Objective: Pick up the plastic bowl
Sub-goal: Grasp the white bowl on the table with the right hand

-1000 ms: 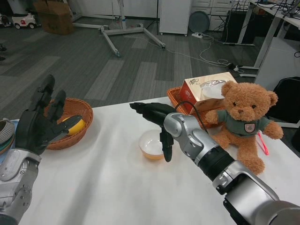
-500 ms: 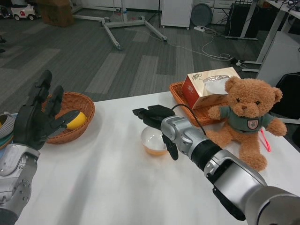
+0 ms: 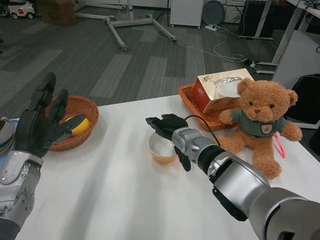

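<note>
The plastic bowl [image 3: 160,149], white with an orange base, stands on the white table [image 3: 115,190] near its middle. My right hand [image 3: 169,128] hangs over the bowl's far and right side. Its fingers [image 3: 159,122] reach across the far rim, and the thumb [image 3: 184,161] points down by the bowl's right edge. The hand spans the bowl without a firm grip showing. My left hand [image 3: 39,126] is raised at the far left with its fingers spread, holding nothing.
A round wicker basket [image 3: 84,106] with a yellow object [image 3: 80,126] sits behind my left hand. At back right, a flat wicker tray [image 3: 192,102] holds a tissue box [image 3: 216,89]. A teddy bear [image 3: 261,122] sits right of the bowl. Stacked dishes [image 3: 5,134] lie at the left edge.
The camera has tilted and shifted a little. My right hand has dropped lower and closer around the bowl, with the thumb now at the bowl's right edge. The bowl has stayed on the table.
</note>
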